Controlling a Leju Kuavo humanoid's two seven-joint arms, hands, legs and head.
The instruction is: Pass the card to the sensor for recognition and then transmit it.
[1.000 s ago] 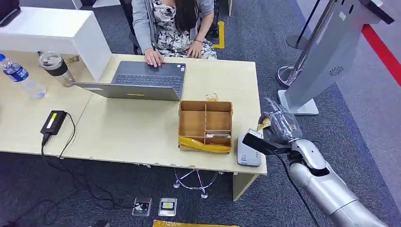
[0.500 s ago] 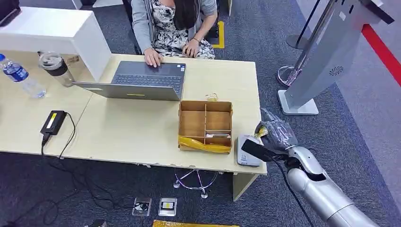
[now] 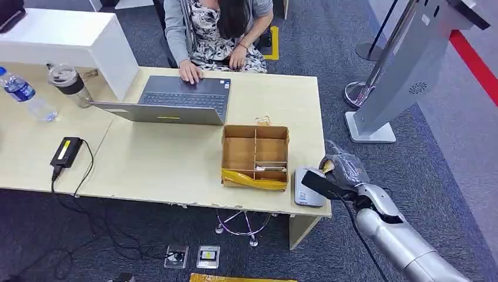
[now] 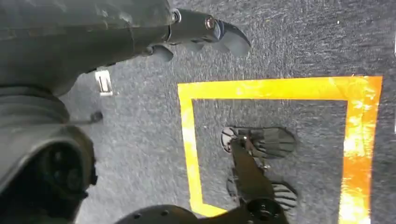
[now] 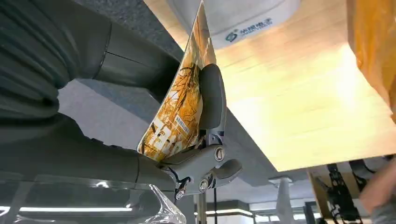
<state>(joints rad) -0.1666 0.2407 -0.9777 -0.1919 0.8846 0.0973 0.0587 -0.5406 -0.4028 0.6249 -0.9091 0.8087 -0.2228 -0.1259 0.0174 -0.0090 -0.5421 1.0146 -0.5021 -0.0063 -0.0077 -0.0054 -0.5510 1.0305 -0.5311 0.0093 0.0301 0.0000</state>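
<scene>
Card [image 5: 180,109], orange-printed: pinched in my right hand [image 3: 343,170], just beside the grey sensor [image 3: 306,187] at the desk's [image 3: 158,158] right corner.
Divided cardboard box [image 3: 255,155] sat next to the sensor; a person typed on a laptop [image 3: 176,100]. Left hand [image 4: 205,30] hung over the floor, grasping nothing.

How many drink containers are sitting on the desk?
2, both at the desk's far left end: a clear water bottle with a blue label standing near the edge, and a lidded tumbler just right of it. Others may sit outside the picture.
</scene>
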